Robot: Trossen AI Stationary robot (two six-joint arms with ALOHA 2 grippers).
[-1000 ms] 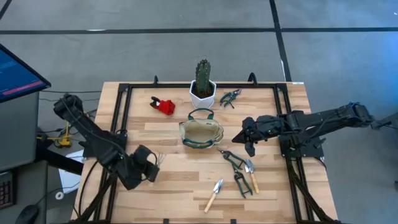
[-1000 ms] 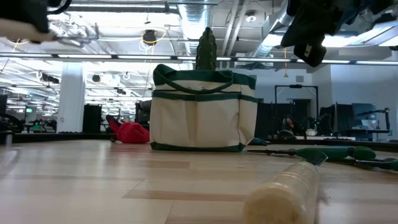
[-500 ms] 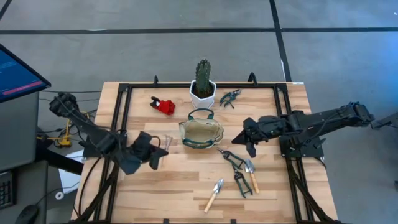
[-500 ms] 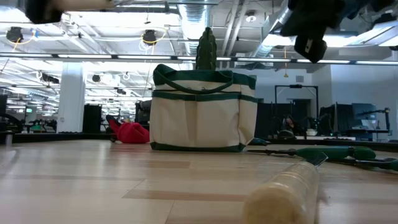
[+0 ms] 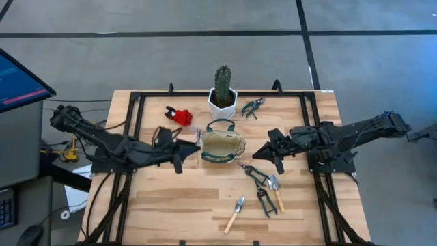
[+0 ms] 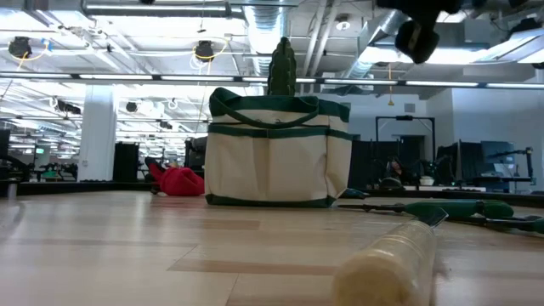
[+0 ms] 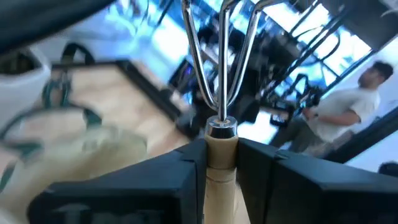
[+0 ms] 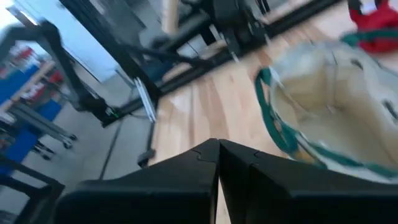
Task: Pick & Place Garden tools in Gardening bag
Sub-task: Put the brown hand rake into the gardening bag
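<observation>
The cream gardening bag point(image 5: 220, 146) with green trim stands open-mouthed at the table's middle, resting on its base point(image 6: 276, 150). My left gripper point(image 5: 181, 146) hovers just left of the bag, shut on a wooden-handled fork point(image 7: 221, 93) whose metal tines stick out to the side of the fingers. My right gripper point(image 5: 259, 153) hangs shut and empty to the right of the bag, above the table point(image 6: 415, 38). Dark shears point(image 5: 256, 176) and two trowels point(image 5: 275, 191) point(image 5: 235, 213) lie near right. Small shears point(image 5: 252, 106) and a red piece point(image 5: 179, 115) lie at the far side. My left gripper pinches the fork's wooden handle point(image 7: 219, 163) between its two fingers, just behind the metal collar. The fingers reach in about level from the table's left, with the handle running across them. The fork is lifted clear, its tines point(image 7: 219, 56) pointing toward the table's far side.
A green cactus in a white pot point(image 5: 222, 94) stands right behind the bag. A black frame point(image 5: 136, 102) runs along the table's far edge and sides. Bare wood lies near left point(image 5: 177, 205). A person point(image 7: 348, 106) shows in the room beyond.
My left gripper has risen from the near left of the table and swung toward the bag, tipping from pointing down to about level, with the fork still held. My right gripper has risen a little beside the bag.
</observation>
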